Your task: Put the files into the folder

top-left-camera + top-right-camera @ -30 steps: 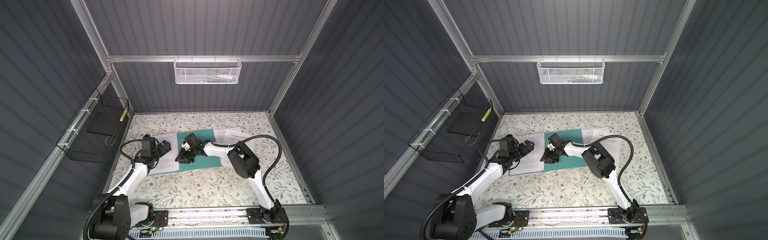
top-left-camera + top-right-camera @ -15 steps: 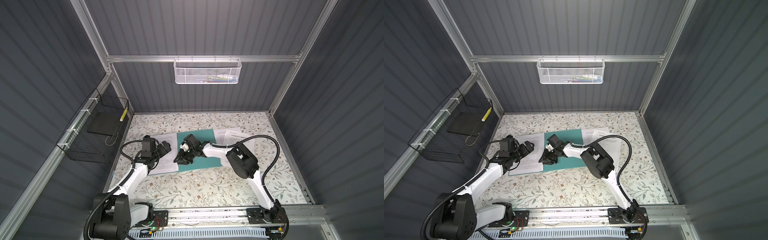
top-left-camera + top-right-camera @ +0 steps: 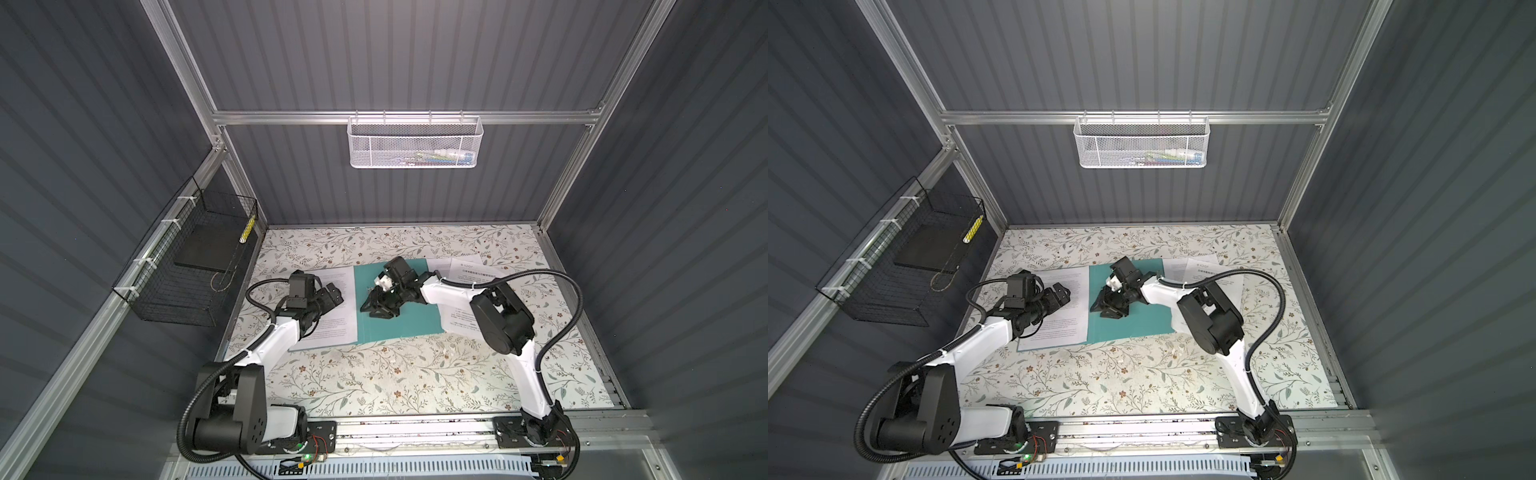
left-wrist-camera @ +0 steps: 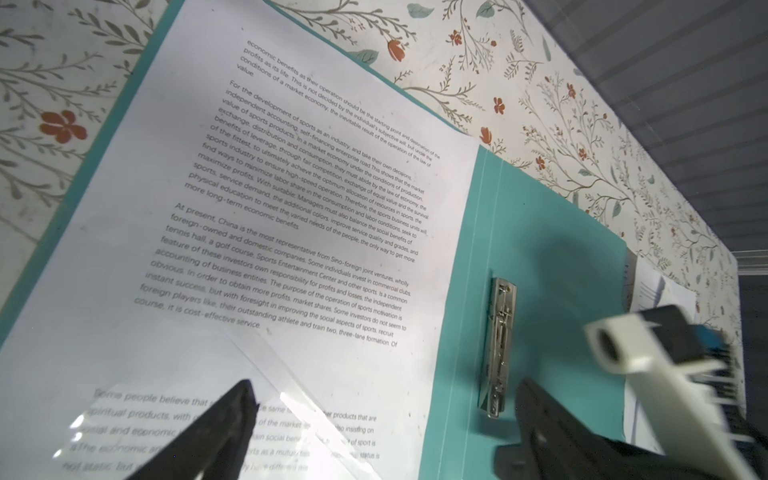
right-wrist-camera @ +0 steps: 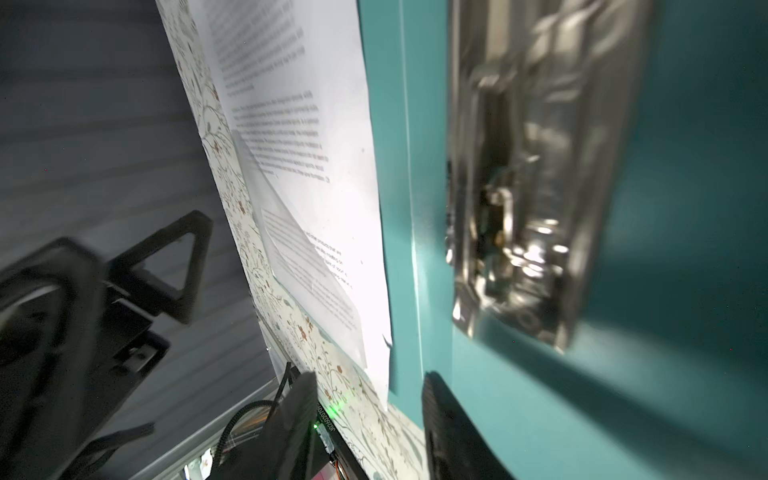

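The teal folder (image 3: 407,320) (image 3: 1142,320) lies open on the floral table. One of the files (image 3: 336,328) (image 4: 311,208), a white printed sheet, covers its left half, its near corner under a clear flap. More files (image 3: 465,270) (image 3: 1200,270) lie just right of the folder, partly under the right arm. My left gripper (image 3: 328,297) (image 4: 386,395) is open low over the sheet. My right gripper (image 3: 374,309) (image 5: 368,386) is open beside the spine, just off the silver clip (image 4: 498,345) (image 5: 532,166), with nothing between its fingers.
A black wire basket (image 3: 183,270) on the left wall holds a dark flat slab (image 3: 203,249). A white mesh basket (image 3: 415,143) hangs on the back wall. Bare floral table (image 3: 395,382) stretches in front of the folder.
The right gripper's jaws have widened a little by the clip. The left gripper stays open over the sheet, hardly moved.
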{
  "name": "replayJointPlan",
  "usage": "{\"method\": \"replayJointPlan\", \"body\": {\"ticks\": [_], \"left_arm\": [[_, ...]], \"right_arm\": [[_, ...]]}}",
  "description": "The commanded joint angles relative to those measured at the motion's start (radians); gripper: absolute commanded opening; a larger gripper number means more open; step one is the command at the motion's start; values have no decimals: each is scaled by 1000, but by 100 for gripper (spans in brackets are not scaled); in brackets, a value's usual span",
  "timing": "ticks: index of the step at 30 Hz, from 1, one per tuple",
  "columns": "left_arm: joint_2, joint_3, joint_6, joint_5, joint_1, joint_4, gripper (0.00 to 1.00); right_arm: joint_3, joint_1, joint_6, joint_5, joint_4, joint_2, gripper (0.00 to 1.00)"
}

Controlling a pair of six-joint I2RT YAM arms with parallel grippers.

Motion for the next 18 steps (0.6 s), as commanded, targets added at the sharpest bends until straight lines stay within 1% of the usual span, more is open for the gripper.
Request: {"method": "replayJointPlan", "body": {"ticks": [1,2,4,6,7,8,10,12,15,18], "left_arm": [[52,53,39,19,8,-61,94],[59,53,41,21,6,-78,93],[56,49,49,6,-8,-124,89],[33,28,62,13,-21,-133,85],[23,21,73,18,-33,-138,84],[20,22,90,13,-50,-151,84],[30,43,139,-41,-118,-197,83],[51,64,161,-83,-175,-230,82],[62,43,135,-64,-184,-230,78],[23,5,113,-70,-184,-219,77]], "right_arm": [[72,-17,-173,74,-214,-54,40],[74,-26,-188,86,-225,-52,38],[87,-40,-227,126,-249,-48,31],[117,-46,-268,163,-278,-33,23],[138,-46,-291,187,-293,-23,20],[154,-46,-310,201,-299,-14,19],[206,-48,-334,202,-329,14,17],[241,-48,-343,189,-347,38,15],[225,-46,-327,170,-327,45,14],[196,-44,-311,150,-305,45,15]]}}
